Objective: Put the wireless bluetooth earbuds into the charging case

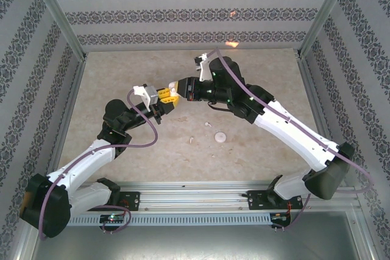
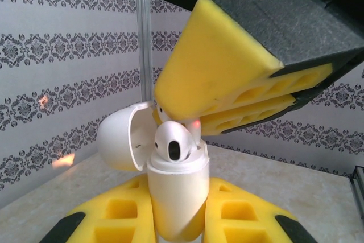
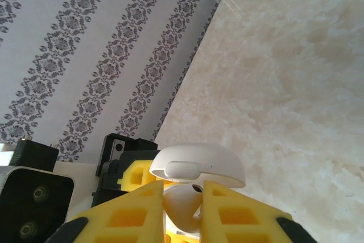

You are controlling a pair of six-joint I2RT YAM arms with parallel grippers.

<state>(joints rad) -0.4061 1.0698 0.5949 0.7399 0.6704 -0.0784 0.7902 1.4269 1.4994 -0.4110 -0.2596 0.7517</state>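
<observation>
Left wrist view: the left gripper (image 2: 176,223) is clamped on the upright charging case (image 2: 177,189), whose lid is swung open. An earbud (image 2: 172,142) sits in the case's top, pinched between the right gripper's (image 3: 183,197) yellow pads. Beyond lie the marbled table (image 2: 296,189) and the patterned wall (image 2: 57,44).

White charging case (image 2: 176,197), earbud (image 2: 172,140); yellow fingers (image 2: 216,66); beige marbled table (image 1: 122,71); damask-striped walls (image 1: 183,10).
</observation>
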